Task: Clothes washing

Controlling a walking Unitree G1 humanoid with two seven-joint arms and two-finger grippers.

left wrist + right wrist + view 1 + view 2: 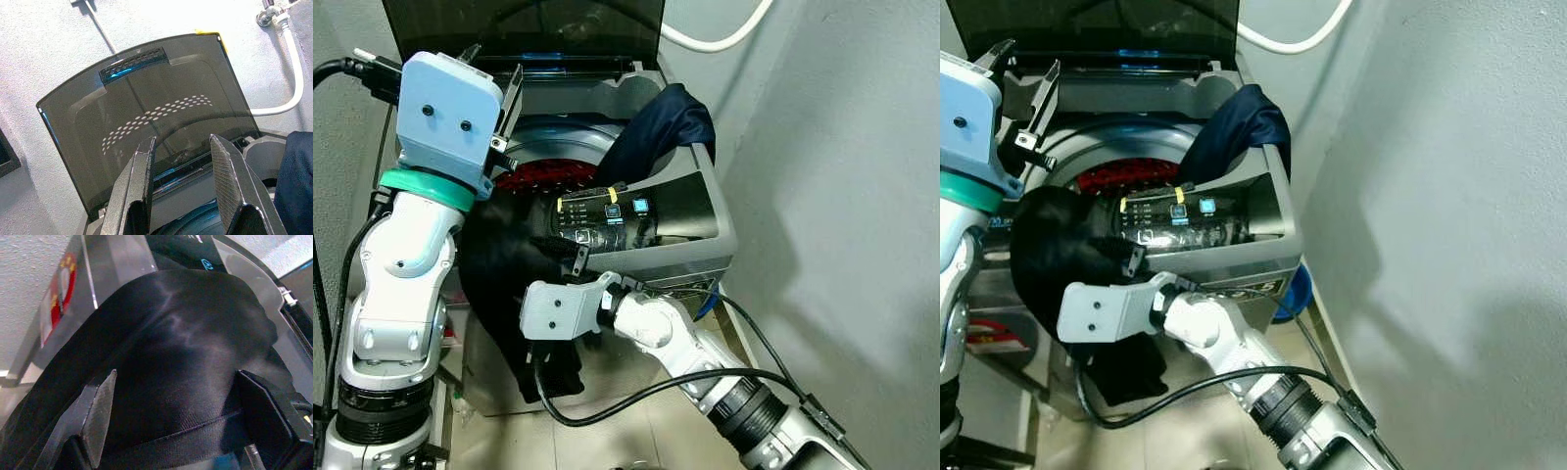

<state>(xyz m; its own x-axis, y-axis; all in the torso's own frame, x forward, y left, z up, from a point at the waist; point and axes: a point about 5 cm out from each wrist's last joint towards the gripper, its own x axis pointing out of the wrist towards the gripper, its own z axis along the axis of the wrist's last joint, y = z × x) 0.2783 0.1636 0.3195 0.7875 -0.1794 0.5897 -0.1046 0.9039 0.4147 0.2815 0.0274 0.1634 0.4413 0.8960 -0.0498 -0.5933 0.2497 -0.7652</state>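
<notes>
A grey top-loading washing machine (725, 238) stands with its dark lid (558, 24) raised. A black garment (501, 262) hangs over its front left corner and down the front. My right gripper (178, 374) is low at the machine's front, open, with its fingers wide on either side of a bulge of this cloth. A navy garment (668, 125) lies draped over the right rim. Something red (546, 177) shows inside the drum. My left gripper (183, 147) is held high above the left rim, open with nothing in it, pointing at the lid.
The control panel (607, 217) runs along the machine's front edge. A white hose (717, 40) curves on the wall behind. A grey wall (847, 196) stands close on the right. A blue object (1296, 290) lies on the floor by the machine's right front corner.
</notes>
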